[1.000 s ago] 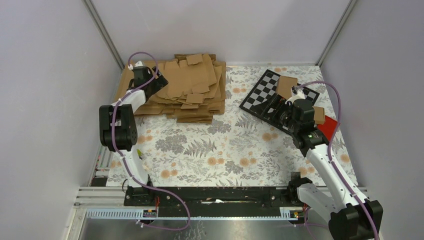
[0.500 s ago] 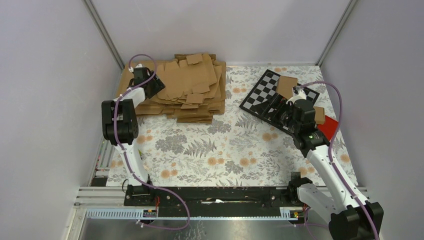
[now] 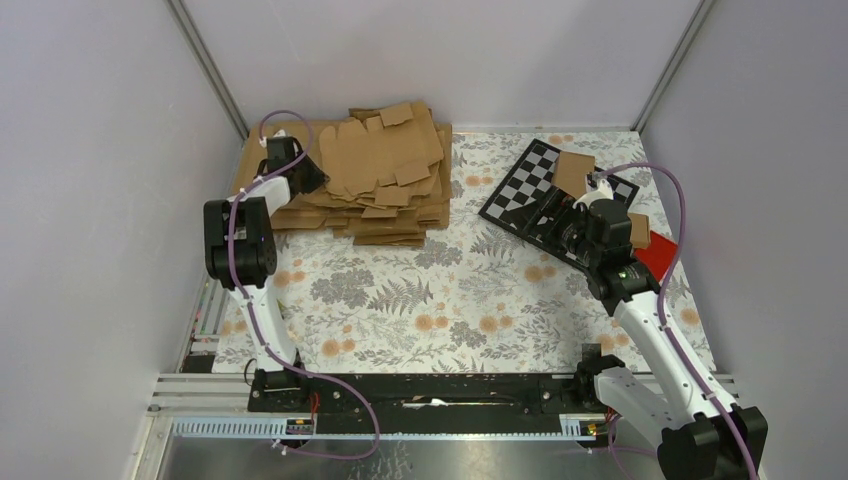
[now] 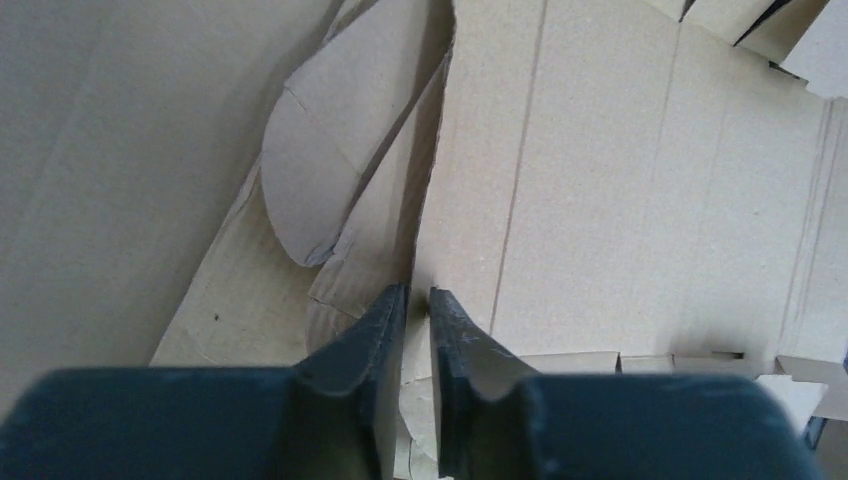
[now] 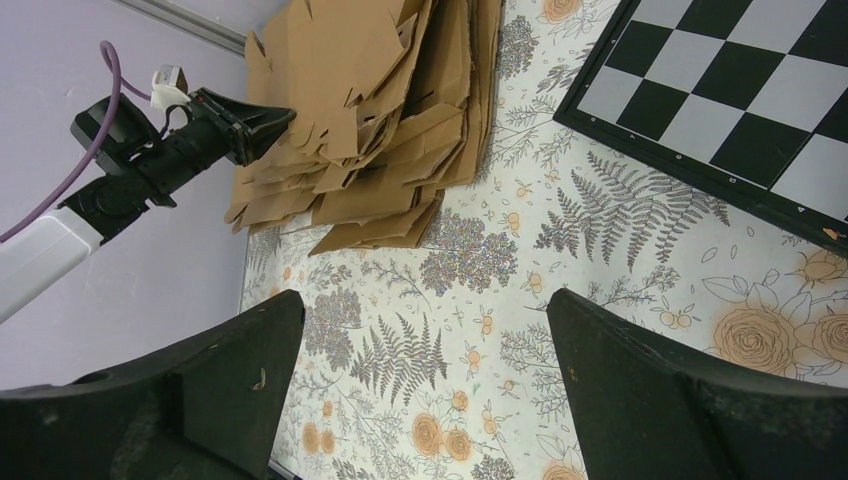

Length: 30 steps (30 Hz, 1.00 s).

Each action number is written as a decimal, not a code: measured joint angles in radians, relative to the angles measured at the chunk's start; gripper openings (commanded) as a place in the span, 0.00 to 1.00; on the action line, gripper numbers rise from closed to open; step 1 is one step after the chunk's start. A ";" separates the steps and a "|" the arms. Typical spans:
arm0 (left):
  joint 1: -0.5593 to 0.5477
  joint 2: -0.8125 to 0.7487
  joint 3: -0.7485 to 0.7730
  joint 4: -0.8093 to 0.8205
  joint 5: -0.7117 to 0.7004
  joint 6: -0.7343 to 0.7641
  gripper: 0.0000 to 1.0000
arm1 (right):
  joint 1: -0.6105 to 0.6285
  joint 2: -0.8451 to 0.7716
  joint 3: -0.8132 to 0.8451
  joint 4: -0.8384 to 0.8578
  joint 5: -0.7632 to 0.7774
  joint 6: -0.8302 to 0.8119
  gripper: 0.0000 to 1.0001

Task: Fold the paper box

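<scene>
The paper box [image 3: 380,155] is the top flat brown die-cut sheet on a pile of blanks at the back left. My left gripper [image 3: 312,178] is at its left edge. In the left wrist view the creased sheet [image 4: 620,180] fills the right side, and my left gripper [image 4: 418,290] is shut on its edge, with only a thin gap between the jaws where the card sits. From the right wrist, the left gripper [image 5: 262,120] shows biting the pile's top sheet [image 5: 350,70]. My right gripper [image 5: 425,300] hangs wide open over the floral cloth at the right [image 3: 565,225], holding nothing.
The stack of other brown blanks [image 3: 340,215] lies under the held sheet. A black-and-white chessboard [image 3: 530,185] lies at the back right with a brown card piece [image 3: 573,172] on it, and a red block [image 3: 657,255] sits beside it. Grey walls enclose three sides.
My left jaws have gone from open to pinched on the top sheet's left edge, and that sheet has shifted and lifted slightly. The right arm has not moved.
</scene>
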 measured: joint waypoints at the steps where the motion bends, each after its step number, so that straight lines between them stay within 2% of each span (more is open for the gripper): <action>1: 0.001 -0.001 -0.004 0.002 0.001 -0.002 0.08 | 0.000 0.000 0.000 0.000 0.000 0.000 1.00; 4: 0.013 -0.038 -0.100 0.106 0.055 -0.053 0.00 | 0.000 -0.004 0.000 -0.002 0.000 -0.001 1.00; 7: 0.034 -0.089 -0.193 0.173 0.108 -0.111 0.00 | 0.000 -0.010 0.000 -0.016 0.000 -0.005 1.00; 12: 0.040 -0.120 -0.208 0.215 0.162 -0.167 0.00 | 0.000 -0.018 0.000 -0.032 -0.003 -0.003 1.00; 18: 0.013 -0.233 -0.259 0.227 0.199 -0.203 0.00 | 0.000 0.001 0.011 -0.039 -0.031 0.006 1.00; 26: -0.123 -0.338 -0.269 0.241 0.261 -0.256 0.00 | 0.000 0.043 0.027 -0.039 -0.087 0.016 1.00; 30: -0.209 -0.450 -0.332 0.224 0.303 -0.275 0.00 | 0.000 0.042 0.027 -0.040 -0.101 0.016 0.99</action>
